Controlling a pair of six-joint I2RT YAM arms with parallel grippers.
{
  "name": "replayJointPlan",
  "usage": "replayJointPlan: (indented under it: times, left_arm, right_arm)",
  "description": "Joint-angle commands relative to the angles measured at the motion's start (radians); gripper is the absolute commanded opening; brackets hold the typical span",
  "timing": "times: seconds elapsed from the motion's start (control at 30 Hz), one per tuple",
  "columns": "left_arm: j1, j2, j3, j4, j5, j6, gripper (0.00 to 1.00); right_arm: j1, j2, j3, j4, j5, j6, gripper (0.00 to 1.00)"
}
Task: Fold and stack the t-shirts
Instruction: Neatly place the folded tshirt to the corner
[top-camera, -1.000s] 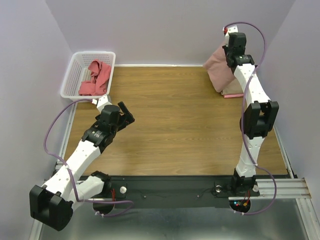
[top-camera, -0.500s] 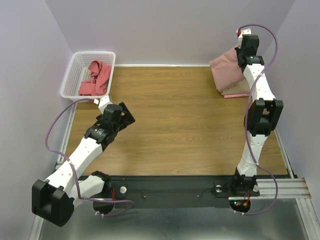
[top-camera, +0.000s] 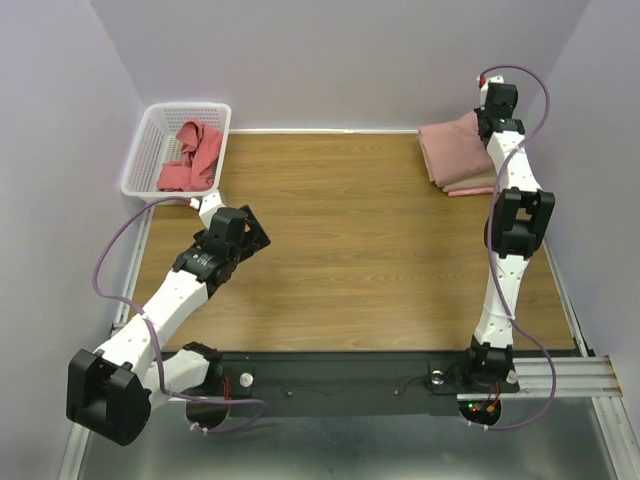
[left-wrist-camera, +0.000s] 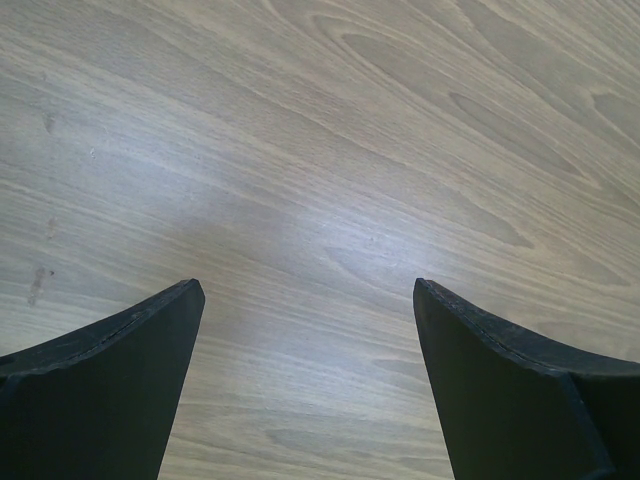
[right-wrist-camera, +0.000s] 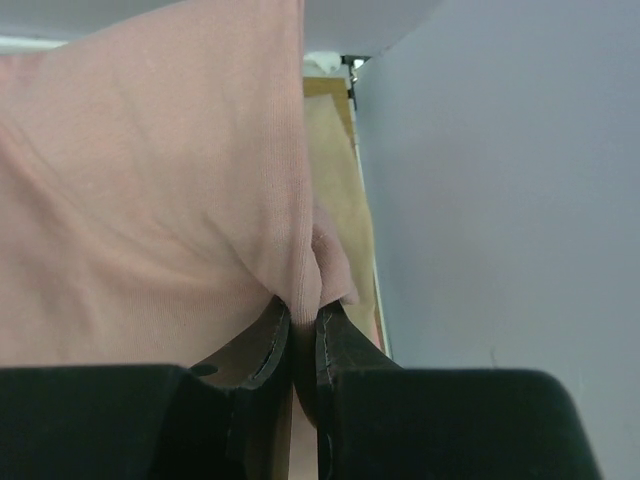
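A folded dusty pink t-shirt (top-camera: 455, 148) lies on top of a small stack at the table's far right, with a tan layer (top-camera: 472, 185) and a coral-red edge (top-camera: 466, 192) under it. My right gripper (top-camera: 487, 125) is at the stack's far right corner, shut on a pinch of the pink t-shirt (right-wrist-camera: 150, 180); the right wrist view shows the fabric clamped between the fingertips (right-wrist-camera: 305, 315), tan cloth (right-wrist-camera: 340, 170) beyond. A crumpled coral-red t-shirt (top-camera: 192, 155) lies in the basket. My left gripper (top-camera: 258, 232) hovers open and empty over bare wood (left-wrist-camera: 305, 290).
The white lattice basket (top-camera: 145, 150) stands at the far left corner. Purple walls close in the back and both sides; the right wall (right-wrist-camera: 500, 180) is close beside my right gripper. The wooden table (top-camera: 340, 250) spans the middle.
My right gripper has moved right and back, lowering the pink t-shirt from hanging upright to lying flat on the stack. The left arm shifted slightly.
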Motion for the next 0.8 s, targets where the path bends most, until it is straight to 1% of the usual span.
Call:
replayJointPlan:
  times: [0.0, 0.33, 0.47, 0.53, 0.57, 0.63, 0.67, 0.7, 0.77]
  left_arm:
    - [0.004, 0.004, 0.037, 0.002, -0.031, 0.010, 0.98]
    - [0.006, 0.010, 0.043, -0.008, -0.038, 0.010, 0.98]
    - [0.006, 0.013, 0.044, -0.011, -0.039, 0.009, 0.98]
    - [0.006, 0.012, 0.043, -0.014, -0.041, 0.006, 0.98]
    - [0.006, 0.013, 0.041, -0.014, -0.039, 0.004, 0.98]
    - [0.006, 0.012, 0.040, -0.011, -0.038, 0.004, 0.98]
    - [0.006, 0.009, 0.041, -0.011, -0.036, 0.004, 0.98]
    - [0.006, 0.010, 0.043, -0.011, -0.034, 0.004, 0.98]
    - [0.006, 0.006, 0.049, -0.018, -0.031, 0.004, 0.98]
  right_arm:
    - [-0.041, 0.019, 0.103, 0.066, 0.039, 0.018, 0.00]
    - [-0.080, 0.102, 0.091, 0.078, 0.046, 0.030, 0.00]
    - [-0.089, 0.127, 0.115, 0.084, 0.057, 0.050, 0.01]
    - [-0.094, 0.131, 0.128, 0.086, 0.057, 0.064, 0.09]
    - [-0.097, 0.131, 0.126, 0.086, 0.056, 0.065, 0.16]
    - [-0.097, 0.121, 0.114, 0.086, 0.045, 0.070, 0.23]
    - [-0.097, 0.114, 0.109, 0.086, 0.048, 0.076, 0.30]
    - [-0.097, 0.104, 0.108, 0.086, 0.055, 0.082, 0.47]
    - [-0.095, 0.085, 0.106, 0.086, 0.065, 0.103, 0.69]
